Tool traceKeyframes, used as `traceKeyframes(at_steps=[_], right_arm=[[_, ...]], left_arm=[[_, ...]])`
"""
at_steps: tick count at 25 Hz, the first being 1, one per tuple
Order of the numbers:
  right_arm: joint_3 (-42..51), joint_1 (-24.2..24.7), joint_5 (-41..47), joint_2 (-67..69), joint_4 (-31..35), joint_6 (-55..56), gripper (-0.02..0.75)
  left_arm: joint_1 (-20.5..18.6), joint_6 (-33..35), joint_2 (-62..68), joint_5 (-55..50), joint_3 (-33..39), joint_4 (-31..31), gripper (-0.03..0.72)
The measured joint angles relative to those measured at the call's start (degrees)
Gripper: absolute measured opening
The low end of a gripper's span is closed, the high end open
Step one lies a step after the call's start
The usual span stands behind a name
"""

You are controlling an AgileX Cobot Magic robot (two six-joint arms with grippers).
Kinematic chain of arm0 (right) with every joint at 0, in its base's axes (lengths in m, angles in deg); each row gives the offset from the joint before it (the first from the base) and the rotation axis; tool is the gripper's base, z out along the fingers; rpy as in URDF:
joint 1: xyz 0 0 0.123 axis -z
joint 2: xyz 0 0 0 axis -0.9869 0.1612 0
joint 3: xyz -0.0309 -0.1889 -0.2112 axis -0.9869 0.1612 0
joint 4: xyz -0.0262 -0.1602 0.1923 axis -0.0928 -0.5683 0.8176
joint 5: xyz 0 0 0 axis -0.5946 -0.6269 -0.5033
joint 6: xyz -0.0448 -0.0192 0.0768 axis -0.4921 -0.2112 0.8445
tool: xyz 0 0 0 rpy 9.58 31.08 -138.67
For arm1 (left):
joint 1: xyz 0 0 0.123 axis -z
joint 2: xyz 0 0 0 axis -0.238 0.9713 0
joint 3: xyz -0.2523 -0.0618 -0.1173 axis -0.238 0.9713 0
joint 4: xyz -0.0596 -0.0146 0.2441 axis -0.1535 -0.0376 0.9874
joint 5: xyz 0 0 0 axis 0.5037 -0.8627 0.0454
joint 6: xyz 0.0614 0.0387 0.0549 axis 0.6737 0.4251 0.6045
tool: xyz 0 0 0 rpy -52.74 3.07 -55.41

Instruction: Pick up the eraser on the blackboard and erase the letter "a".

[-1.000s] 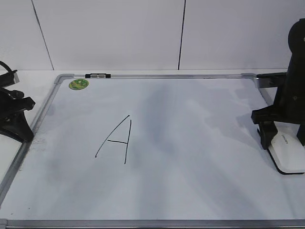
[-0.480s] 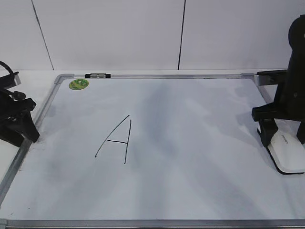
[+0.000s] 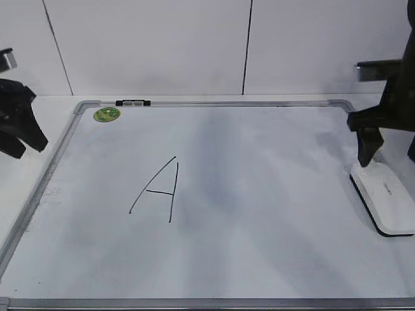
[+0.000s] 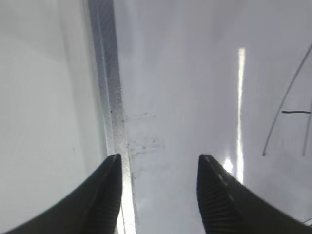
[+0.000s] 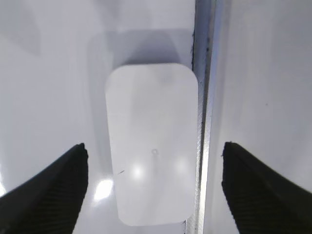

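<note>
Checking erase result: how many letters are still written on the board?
1. A capital "A" sits left of centre on the board. No lowercase letter is visible; the eraser lies at the right edge.

Bright, even light fills all views. Glare streaks the blackboard (image 4: 195, 97) in the left wrist view. The eraser (image 5: 151, 151) casts a soft shadow and looks slightly blurred.

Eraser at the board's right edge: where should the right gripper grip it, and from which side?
Grip the eraser across its narrow width, on the two long sides, coming straight down from above. It lies flat on the board, its long side hard against the right frame, so that finger has little room there. The right gripper hangs open above it, straddling it.
</note>
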Motion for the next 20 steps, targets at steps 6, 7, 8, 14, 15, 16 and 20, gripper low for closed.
traceKeyframes(at_steps=[6, 7, 8, 14, 15, 16, 20], right_arm=[[-4.0, 0.0, 0.4, -5.2, 0.0, 0.0, 0.607], [-4.1, 0.0, 0.6, -6.4, 0.0, 0.0, 0.594], [-4.2, 0.0, 0.6, -7.9, 0.0, 0.0, 0.582], [-4.2, 0.0, 1.3, -17.5, 1.2, 0.6, 0.564], [-4.2, 0.0, 1.3, -19.4, 1.9, 0.6, 0.563], [-4.2, 0.0, 1.4, -21.2, 2.8, 0.6, 0.563], [-4.2, 0.0, 2.1, -28.4, 5.9, 0.6, 0.563]], left_arm=[[0.0, -0.2, -8.5, -1.5, -0.5, -5.5, 0.371], [0.0, -0.2, -10.2, -1.6, -0.5, -5.9, 0.371], [0.0, -0.2, -12.0, -1.6, -0.5, -6.3, 0.371], [0.0, -0.2, -22.6, -2.3, -0.5, -6.7, 0.371], [0.0, -0.2, -24.4, -2.5, -0.5, -6.7, 0.371], [0.0, -0.3, -26.2, -2.7, -0.5, -6.7, 0.371], [0.0, -0.9, -33.7, -3.1, -0.5, -6.4, 0.371]])
